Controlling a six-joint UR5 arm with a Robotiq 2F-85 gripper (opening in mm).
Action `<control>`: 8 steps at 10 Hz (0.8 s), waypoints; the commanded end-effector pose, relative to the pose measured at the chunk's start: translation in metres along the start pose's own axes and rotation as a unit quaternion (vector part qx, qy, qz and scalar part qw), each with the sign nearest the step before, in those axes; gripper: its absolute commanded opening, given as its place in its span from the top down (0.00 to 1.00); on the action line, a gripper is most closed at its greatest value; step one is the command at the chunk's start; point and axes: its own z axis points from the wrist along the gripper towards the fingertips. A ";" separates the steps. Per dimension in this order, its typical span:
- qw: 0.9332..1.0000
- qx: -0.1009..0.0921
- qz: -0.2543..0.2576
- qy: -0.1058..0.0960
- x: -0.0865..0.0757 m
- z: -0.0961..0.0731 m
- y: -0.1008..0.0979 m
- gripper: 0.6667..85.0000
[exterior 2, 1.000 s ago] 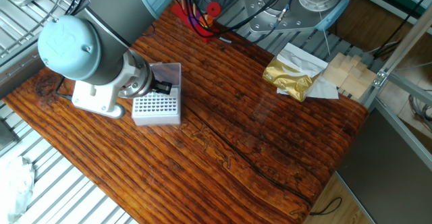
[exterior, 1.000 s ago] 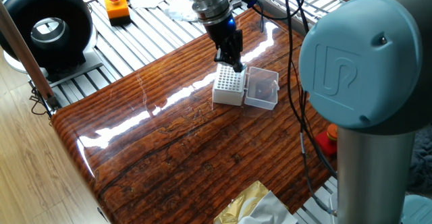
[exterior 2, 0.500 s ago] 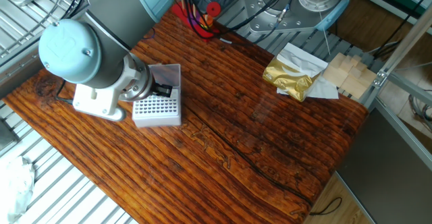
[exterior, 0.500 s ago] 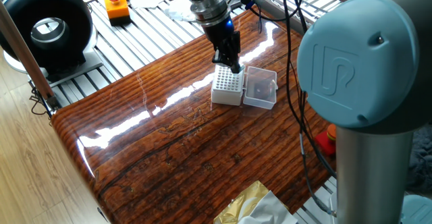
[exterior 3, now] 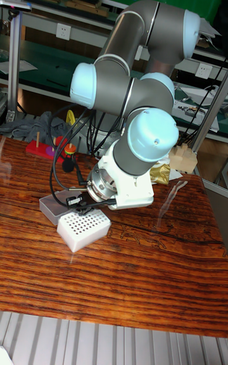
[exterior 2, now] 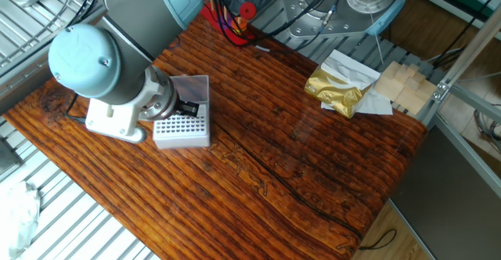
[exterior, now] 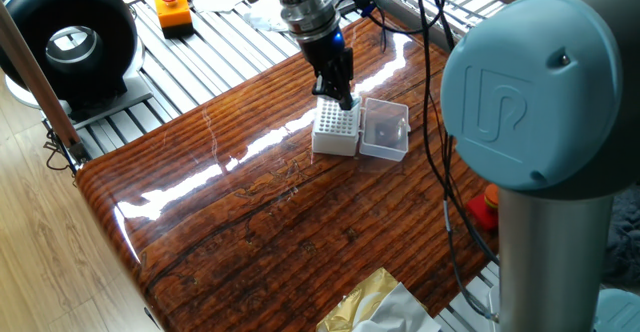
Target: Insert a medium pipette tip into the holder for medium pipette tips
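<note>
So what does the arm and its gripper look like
The arm has grey metallic tube links with pale blue round joint caps, one embossed with a UR logo in one fixed view. A white block sits at the wrist. The gripper is small and black, with a blue light above it. Black cables run along it.

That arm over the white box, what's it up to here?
The gripper is down at the top of the holder, over its grid of holes. The holder's clear lid lies open beside it on the wooden table. The tip itself is too small to make out, so I can't tell whether it is seated.
</note>
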 end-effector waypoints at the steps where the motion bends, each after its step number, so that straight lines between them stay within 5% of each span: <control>1: 0.998 0.051 -0.024 -0.005 0.000 -0.005 -0.028 0.86; 2: 0.998 0.054 -0.036 0.012 0.010 -0.008 -0.030 0.75; 4: 0.998 0.044 -0.043 0.005 0.010 -0.005 -0.027 0.62; 8: 0.999 0.013 -0.039 -0.014 0.005 -0.007 -0.012 0.56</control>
